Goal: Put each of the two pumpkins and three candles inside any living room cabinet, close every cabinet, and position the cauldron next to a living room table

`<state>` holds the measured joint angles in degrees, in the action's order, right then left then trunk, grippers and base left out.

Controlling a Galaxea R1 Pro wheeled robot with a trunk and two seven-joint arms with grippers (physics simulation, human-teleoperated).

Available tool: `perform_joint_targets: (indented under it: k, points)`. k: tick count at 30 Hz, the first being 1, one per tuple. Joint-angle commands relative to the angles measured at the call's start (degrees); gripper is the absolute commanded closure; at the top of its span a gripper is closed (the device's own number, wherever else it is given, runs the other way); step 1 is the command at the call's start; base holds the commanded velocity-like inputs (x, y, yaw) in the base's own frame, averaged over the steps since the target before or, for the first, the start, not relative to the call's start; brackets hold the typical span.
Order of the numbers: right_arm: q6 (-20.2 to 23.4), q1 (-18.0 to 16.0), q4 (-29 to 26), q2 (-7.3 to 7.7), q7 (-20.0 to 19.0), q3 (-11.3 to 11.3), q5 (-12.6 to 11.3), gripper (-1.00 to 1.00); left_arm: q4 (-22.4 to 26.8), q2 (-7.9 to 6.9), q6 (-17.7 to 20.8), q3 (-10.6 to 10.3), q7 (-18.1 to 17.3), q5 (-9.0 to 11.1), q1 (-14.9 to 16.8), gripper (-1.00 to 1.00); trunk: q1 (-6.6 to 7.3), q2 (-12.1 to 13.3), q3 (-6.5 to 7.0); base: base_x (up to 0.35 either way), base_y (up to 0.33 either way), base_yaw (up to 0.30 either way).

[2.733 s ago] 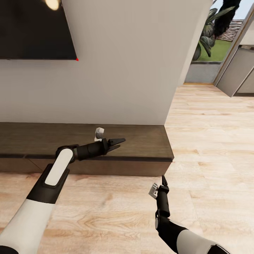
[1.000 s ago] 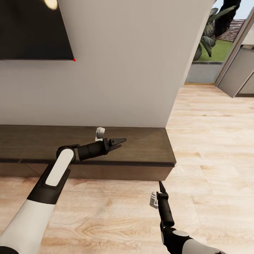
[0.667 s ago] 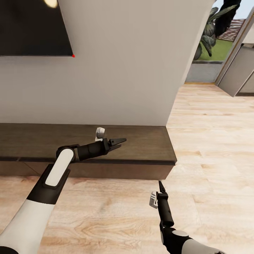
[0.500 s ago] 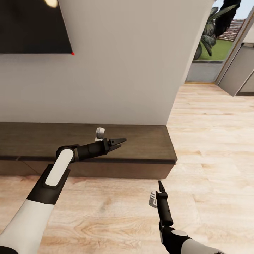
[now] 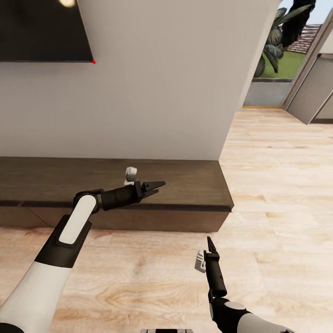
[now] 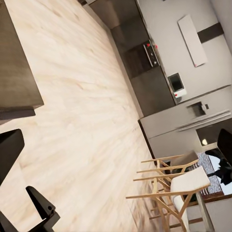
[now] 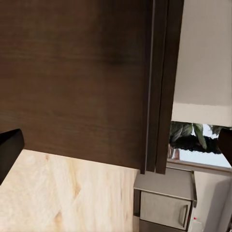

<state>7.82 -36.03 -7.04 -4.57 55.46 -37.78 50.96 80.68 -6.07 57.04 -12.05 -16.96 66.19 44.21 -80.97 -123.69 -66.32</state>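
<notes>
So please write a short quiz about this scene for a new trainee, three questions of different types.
1. True or false: the left gripper hangs over the cabinet top.
2. What does the right gripper hold? A) a pumpkin B) a candle C) nothing
3. Fill in: the floor in front of the cabinet is pale ____.

Key:
1. True; its open fingers point along the dark top.
2. C; it is over the floor, fingers apart, with nothing between them.
3. Wood.

One cabinet [image 5: 185, 185], one television [image 5: 41, 27], two grippers (both empty).
</notes>
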Motion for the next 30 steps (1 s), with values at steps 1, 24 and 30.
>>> perform_joint_targets:
  k: [1,24,30]
  points:
    - [0.0,0.0,0.0,0.0,0.0,-0.01,0.01,-1.0,0.0,0.0,0.0,0.0,0.0,0.05,0.0,-1.0,-0.22,-0.42,-0.18,0.0,0.0,0.0]
    - [0.17,0.08,0.07,0.03,7.21,-0.2,-0.1,-1.0,-0.01,0.4,-0.08,-0.14,0.17,-0.01,0.0,-1.0,-5.28,-9.64,-4.31,0.0,0.0,0.0]
    - [0.19,0.05,-0.14,0.05,8.53,0.03,-0.23,-1.0,-0.08,0.6,-0.09,-0.24,0.17,-0.01,0.0,-1.0,-6.59,-12.05,-5.39,0.0,0.0,0.0]
